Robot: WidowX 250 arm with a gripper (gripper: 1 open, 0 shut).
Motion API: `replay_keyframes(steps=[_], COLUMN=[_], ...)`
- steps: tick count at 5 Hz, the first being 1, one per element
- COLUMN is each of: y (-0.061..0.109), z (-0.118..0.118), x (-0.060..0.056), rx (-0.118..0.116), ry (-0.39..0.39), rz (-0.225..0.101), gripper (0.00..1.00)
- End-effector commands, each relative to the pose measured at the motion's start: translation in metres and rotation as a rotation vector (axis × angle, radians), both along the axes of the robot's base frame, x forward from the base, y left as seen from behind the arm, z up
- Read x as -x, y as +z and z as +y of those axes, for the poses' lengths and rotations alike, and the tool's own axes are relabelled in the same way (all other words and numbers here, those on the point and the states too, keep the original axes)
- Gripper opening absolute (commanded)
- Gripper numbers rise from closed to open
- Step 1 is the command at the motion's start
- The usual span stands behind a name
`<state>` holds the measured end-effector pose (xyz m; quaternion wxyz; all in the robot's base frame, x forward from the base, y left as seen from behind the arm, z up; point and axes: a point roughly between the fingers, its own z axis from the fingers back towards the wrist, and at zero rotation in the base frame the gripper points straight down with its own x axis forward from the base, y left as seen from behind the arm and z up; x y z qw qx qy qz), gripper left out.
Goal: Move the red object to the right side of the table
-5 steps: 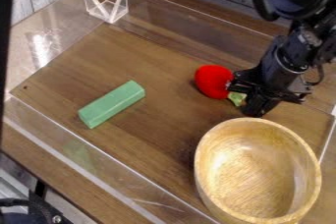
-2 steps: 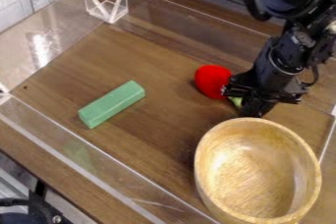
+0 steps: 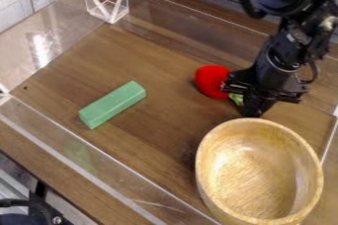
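Single camera view, looking down at an angle on a brown wooden worktop [image 3: 172,51] edged with low clear walls. A small red toy fruit [image 3: 211,79] rests on the worktop right of centre, just above and left of a round wooden bowl [image 3: 203,155]. A black robot arm reaches down from the upper right; its tool [image 3: 247,93] points steeply downward and touches the fruit's right side. The tool's fingers are together; whether they pinch the fruit's leafy stem cannot be told. A green block [image 3: 113,105] lies well apart to the left. This looks like the gripping step, and the next move probably calls for carrying the fruit rightward, clear of the bowl's rim.
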<state>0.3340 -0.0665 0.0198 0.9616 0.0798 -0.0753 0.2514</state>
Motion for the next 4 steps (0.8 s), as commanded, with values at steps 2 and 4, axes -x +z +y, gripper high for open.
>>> replay_keyframes(steps=[2,4], y=[0.035,0.044], z=[-0.005,0.000], x=[-0.021,-0.030], rx=[0.034,0.052], ry=[-0.086,-0.125], rz=[-0.096,-0.114], gripper=[1.00,1.00])
